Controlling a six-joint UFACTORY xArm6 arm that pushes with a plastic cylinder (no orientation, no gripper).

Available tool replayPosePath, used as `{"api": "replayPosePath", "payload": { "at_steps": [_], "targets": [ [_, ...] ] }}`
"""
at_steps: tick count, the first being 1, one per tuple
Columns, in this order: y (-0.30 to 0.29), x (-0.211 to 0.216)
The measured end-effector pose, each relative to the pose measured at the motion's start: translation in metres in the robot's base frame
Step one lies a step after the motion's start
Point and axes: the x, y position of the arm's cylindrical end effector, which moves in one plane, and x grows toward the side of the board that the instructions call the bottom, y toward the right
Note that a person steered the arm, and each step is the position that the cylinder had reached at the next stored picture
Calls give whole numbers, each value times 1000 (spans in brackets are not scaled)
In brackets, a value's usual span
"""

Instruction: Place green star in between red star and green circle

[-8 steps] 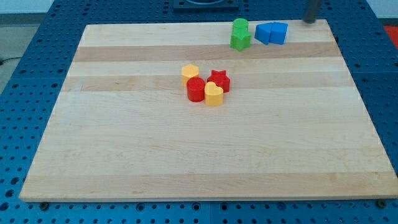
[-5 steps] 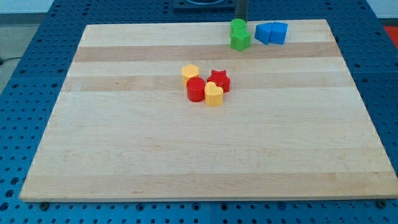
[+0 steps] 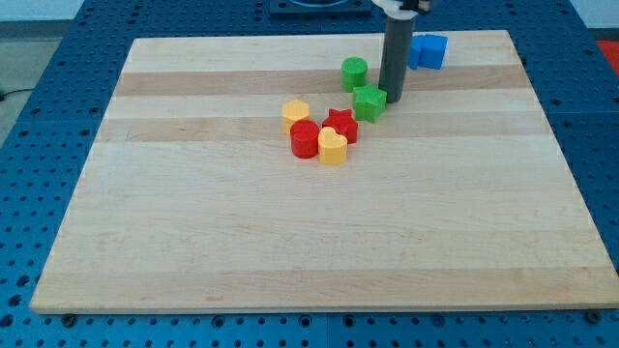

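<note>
The green star (image 3: 368, 101) lies on the wooden board (image 3: 309, 222), just up and right of the red star (image 3: 340, 126) and down and right of the green circle (image 3: 354, 72). My tip (image 3: 393, 99) stands on the board against the green star's right side. The rod rises to the view's top and hides part of the blue blocks (image 3: 428, 51). The red star sits in a cluster with a red circle (image 3: 305, 139), a yellow heart (image 3: 333, 147) and a yellow hexagon (image 3: 296, 113).
The blue blocks lie near the board's top edge, right of the rod. A blue pegboard table (image 3: 58, 87) surrounds the board on all sides.
The rod has come down from the top edge between the green and blue blocks. The green star has slid down toward the red star, and the green circle has shifted left and down.
</note>
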Motion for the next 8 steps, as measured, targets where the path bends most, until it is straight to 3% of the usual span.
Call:
{"api": "replayPosePath", "payload": {
  "at_steps": [1,2,3,4,7,8],
  "targets": [
    [5,37],
    [-26,84],
    [-35,90],
    [-14,79],
    [-37,54],
    [-38,27]
  ]
}}
